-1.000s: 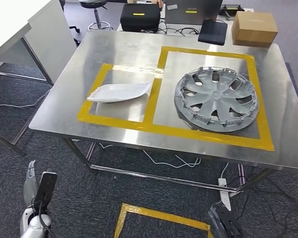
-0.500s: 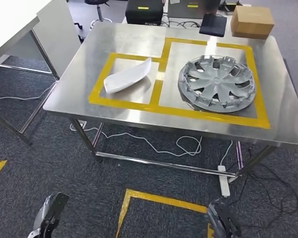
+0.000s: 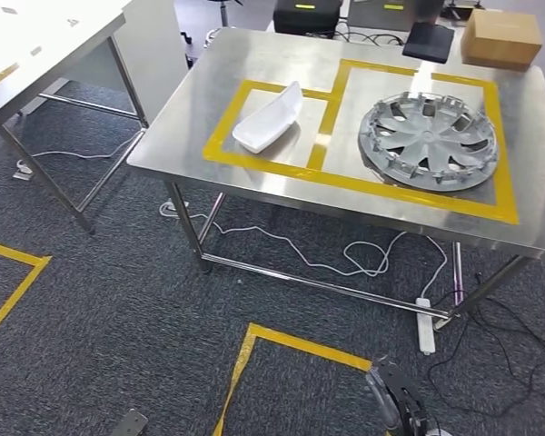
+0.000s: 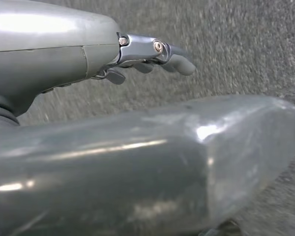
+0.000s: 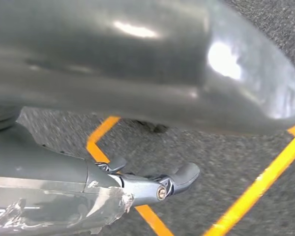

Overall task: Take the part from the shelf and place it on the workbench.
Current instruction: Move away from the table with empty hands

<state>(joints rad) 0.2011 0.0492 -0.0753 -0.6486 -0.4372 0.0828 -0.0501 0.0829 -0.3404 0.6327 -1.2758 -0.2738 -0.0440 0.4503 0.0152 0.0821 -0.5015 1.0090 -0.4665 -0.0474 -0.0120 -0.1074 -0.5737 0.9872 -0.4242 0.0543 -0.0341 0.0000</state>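
White part (image 3: 268, 119) and hubcap (image 3: 428, 139) already lie on the bench (image 3: 187, 127), upper right. Both hands, left (image 4: 153, 51) and right (image 5: 157, 184), hang empty, fingers extended; little seems left.

Left hand (image 4: 146, 54) hangs low over the carpet, fingers (image 4: 177, 59) extended and apart, holding nothing. Right hand (image 5: 153, 184) likewise hangs low, fingers (image 5: 183, 174) extended, holding nothing. In the head view, the right hand (image 3: 400, 400) sits at the lower edge
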